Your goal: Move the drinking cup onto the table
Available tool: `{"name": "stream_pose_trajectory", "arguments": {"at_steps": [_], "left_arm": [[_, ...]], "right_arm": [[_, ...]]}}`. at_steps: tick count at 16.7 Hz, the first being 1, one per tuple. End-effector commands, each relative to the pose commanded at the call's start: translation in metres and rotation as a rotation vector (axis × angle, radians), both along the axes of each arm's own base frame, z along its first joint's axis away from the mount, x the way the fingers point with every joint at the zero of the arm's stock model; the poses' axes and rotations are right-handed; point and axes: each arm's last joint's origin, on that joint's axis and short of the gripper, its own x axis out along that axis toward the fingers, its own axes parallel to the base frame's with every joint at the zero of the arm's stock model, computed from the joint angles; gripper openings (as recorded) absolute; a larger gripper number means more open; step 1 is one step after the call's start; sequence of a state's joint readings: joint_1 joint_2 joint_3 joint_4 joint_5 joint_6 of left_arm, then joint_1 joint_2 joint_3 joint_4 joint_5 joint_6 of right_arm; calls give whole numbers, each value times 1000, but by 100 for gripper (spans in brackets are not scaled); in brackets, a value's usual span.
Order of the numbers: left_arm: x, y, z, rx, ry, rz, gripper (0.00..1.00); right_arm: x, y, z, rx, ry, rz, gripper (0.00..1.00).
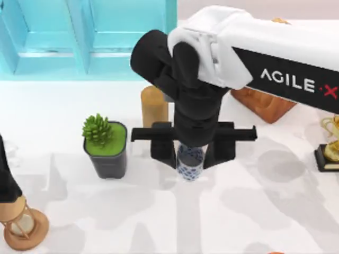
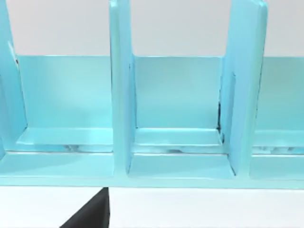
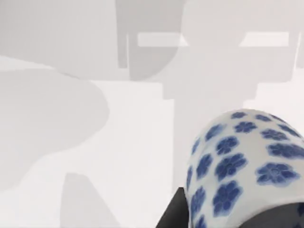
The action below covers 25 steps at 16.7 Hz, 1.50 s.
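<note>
Open white table [image 1: 254,211] surrounds the right gripper [image 1: 190,153], clamped on the drinking cup [image 1: 190,163].

One text can be read — the word "AGILE·X" in white capitals, with a red dot and a red final letter cut by the picture's edge. It stands on the black side panel of the right arm [image 1: 288,63], up the arm from the right gripper [image 1: 192,153] and toward the table's right side. The drinking cup [image 1: 190,162] between that gripper's fingers bears blue flowers — no letters or numbers.
</note>
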State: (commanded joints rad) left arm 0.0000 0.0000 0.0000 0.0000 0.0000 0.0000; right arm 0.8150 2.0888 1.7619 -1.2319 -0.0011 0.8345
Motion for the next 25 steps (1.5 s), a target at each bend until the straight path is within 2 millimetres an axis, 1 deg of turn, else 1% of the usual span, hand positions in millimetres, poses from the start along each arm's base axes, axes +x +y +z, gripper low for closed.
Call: {"name": "stream_pose_trajectory", "arguments": {"at_steps": [2, 3, 7, 20, 21, 25], "left_arm": [[0, 0, 0, 0, 0, 0, 100], [0, 0, 0, 0, 0, 0, 100], [0, 0, 0, 0, 0, 0, 100], [0, 0, 0, 0, 0, 0, 100], [0, 0, 0, 0, 0, 0, 100], [0, 0, 0, 0, 0, 0, 100]], "right_arm": [[-1, 0, -17, -3, 2, 1, 0], [-1, 0, -22, -4, 4, 1, 0], [-1, 0, -24, -5, 4, 1, 0], [-1, 0, -24, -5, 4, 1, 98], [-1, 0, -24, -5, 4, 1, 100], [-1, 0, -24, -5, 4, 1, 100]]}}
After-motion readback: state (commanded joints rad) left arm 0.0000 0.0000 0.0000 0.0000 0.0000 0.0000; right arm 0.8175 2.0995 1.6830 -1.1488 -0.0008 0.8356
